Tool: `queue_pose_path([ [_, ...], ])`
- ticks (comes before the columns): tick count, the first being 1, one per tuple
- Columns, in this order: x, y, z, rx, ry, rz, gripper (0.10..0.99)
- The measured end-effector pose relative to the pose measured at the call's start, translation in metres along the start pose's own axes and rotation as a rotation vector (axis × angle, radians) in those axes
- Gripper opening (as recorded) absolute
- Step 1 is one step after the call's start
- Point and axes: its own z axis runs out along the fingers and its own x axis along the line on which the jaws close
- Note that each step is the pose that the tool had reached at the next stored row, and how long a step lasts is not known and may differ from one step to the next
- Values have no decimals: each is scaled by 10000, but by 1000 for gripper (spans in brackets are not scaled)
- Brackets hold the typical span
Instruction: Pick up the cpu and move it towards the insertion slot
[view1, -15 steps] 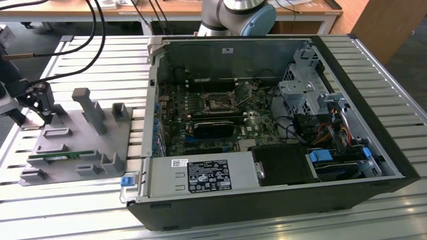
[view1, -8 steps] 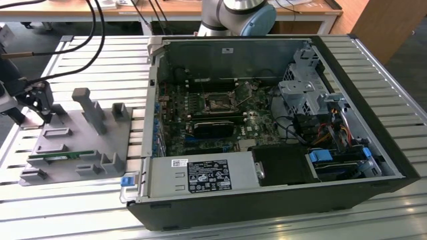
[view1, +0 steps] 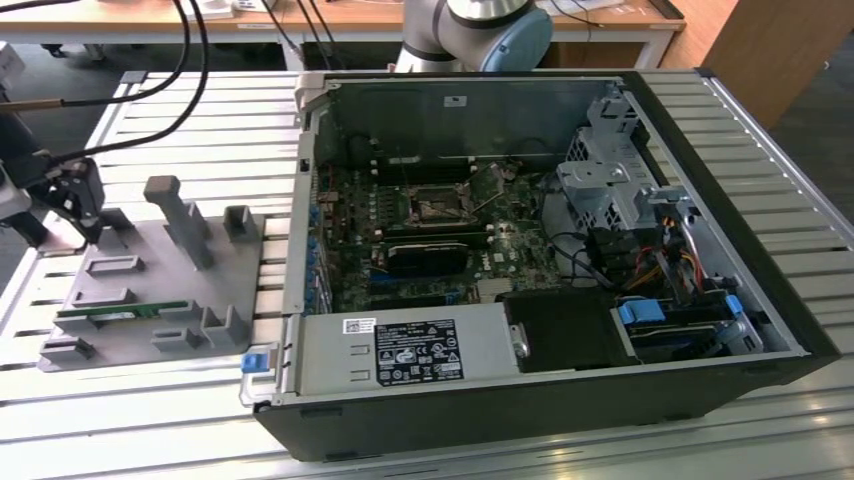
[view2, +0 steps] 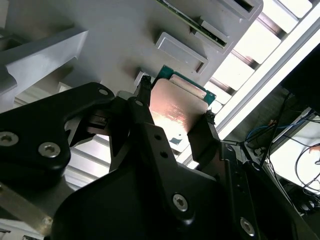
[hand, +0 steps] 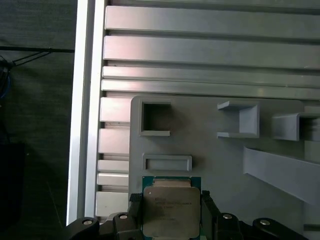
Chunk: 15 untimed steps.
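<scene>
The cpu sits clamped in the gripper over the grey holder tray; grasp looks made, the carry hardly begun; in the exterior view the insertion slot lies well apart, toward three o'clock of the tray

Black fingers, silver screws

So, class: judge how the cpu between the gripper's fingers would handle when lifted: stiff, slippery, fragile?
Probably stiff: the cpu looks like a flat metal-topped plate. Possibly slippery: its top is shiny, and the fingers touch only its edges.
</scene>
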Motion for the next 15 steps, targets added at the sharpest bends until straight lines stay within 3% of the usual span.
queue_pose_path([
  [15, 0, 3, -87, 0, 0, 0, 545],
])
